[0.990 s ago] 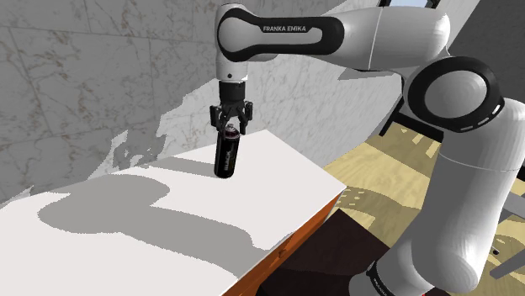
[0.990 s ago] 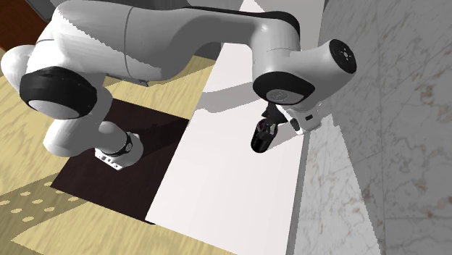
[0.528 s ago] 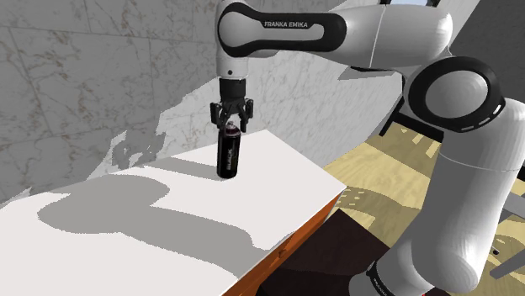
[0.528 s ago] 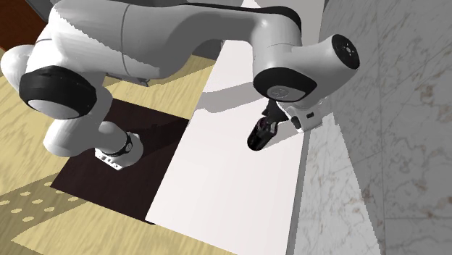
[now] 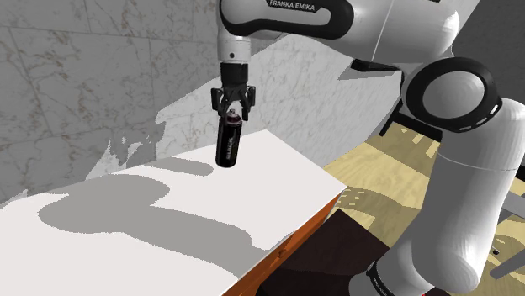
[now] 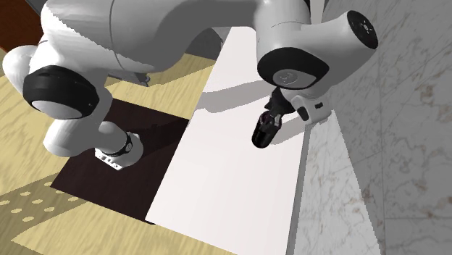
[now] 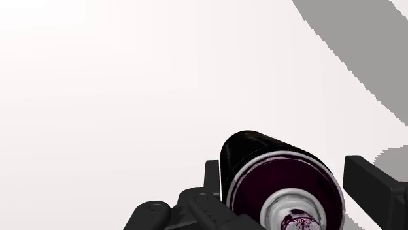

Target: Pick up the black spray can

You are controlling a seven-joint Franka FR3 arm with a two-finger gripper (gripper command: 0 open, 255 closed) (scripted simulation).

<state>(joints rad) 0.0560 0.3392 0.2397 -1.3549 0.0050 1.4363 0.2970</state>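
Observation:
The black spray can (image 5: 229, 142) hangs upright in the air above the white tabletop (image 5: 151, 227), clear of the surface. My gripper (image 5: 233, 112) is shut on its top end, near the nozzle. In the second exterior view the black spray can (image 6: 264, 131) dangles below the gripper (image 6: 274, 116), close to the marble wall. In the wrist view the black spray can (image 7: 261, 173) is seen end on, with its white cap toward the camera, clasped between the black fingers (image 7: 373, 183).
A grey marble wall (image 5: 84, 76) runs along the far side of the white table. The table's orange-brown front edge (image 5: 290, 244) drops to a wooden floor (image 5: 387, 168). A dark mat (image 6: 123, 174) lies under the arm's base.
The gripper has risen with the spray can held in it. The can has lifted off the tabletop and hangs higher than a second ago.

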